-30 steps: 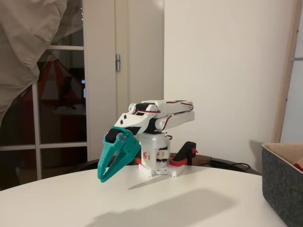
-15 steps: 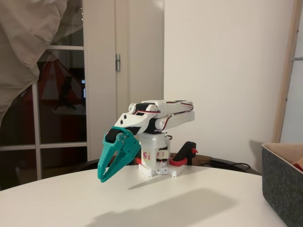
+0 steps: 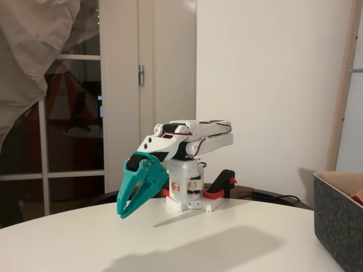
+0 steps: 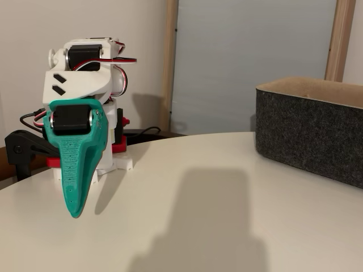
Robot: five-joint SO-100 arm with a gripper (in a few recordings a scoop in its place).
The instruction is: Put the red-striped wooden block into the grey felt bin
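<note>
The teal claw (image 3: 126, 212) hangs above the white worktop (image 3: 227, 249), tips nearly together and empty. The grey felt bin (image 4: 312, 133) stands at 3 o'clock, well apart. A red sliver (image 3: 358, 199) shows inside the bin; whether it is the red-striped wooden block cannot be told.

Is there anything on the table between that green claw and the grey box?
Nothing: in both fixed views the white table between the gripper and the grey felt bin is bare, crossed only by a soft shadow.

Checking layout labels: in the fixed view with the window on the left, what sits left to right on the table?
Tool → arm base → clamp → bin at the right edge.
</note>
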